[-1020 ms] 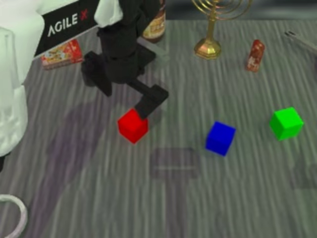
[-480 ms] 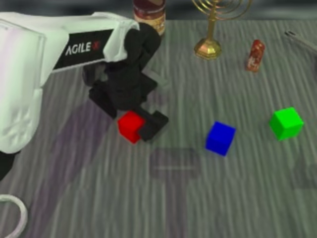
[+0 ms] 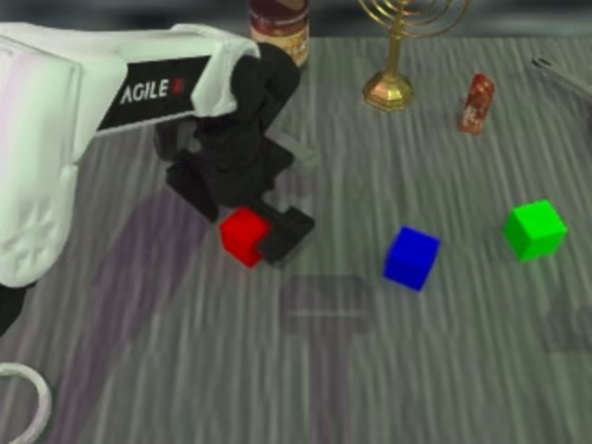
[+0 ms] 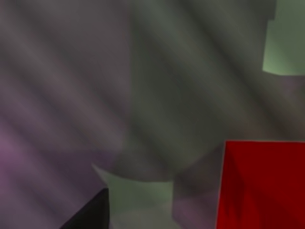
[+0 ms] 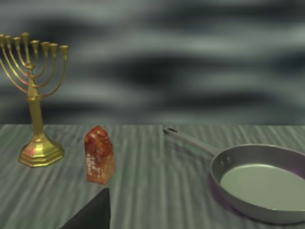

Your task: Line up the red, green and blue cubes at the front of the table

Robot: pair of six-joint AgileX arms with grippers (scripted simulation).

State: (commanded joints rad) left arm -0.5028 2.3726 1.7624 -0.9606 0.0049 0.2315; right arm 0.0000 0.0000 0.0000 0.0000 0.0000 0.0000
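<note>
**Left gripper down at the red cube**

Wide table (image 3: 185, 370) with grey-green streaked wood grain filling the top view, soft shadows across it; blurred dark grey backdrop beyond the far edge in the right wrist view. Left gripper (image 3: 252, 233) lowered over the red cube (image 3: 243, 235) left of centre, one dark finger (image 3: 285, 233) touching the cube's right side, the other hidden under the wrist; clamped or merely straddling, cannot tell. Red cube's face close up in the left wrist view (image 4: 262, 186). Blue cube (image 3: 412, 258) near the middle, green cube (image 3: 535, 229) farther right, both well apart from the red one. Along the back: brown jar (image 3: 279, 26), gold candelabra (image 3: 393, 55), small red bottle (image 3: 477, 104). Grey frying pan (image 5: 259, 179) beside the bottle in the right wrist view. Right arm outside the top view; one dark fingertip (image 5: 90, 212) at the edge of its wrist view, state not discernible.
</note>
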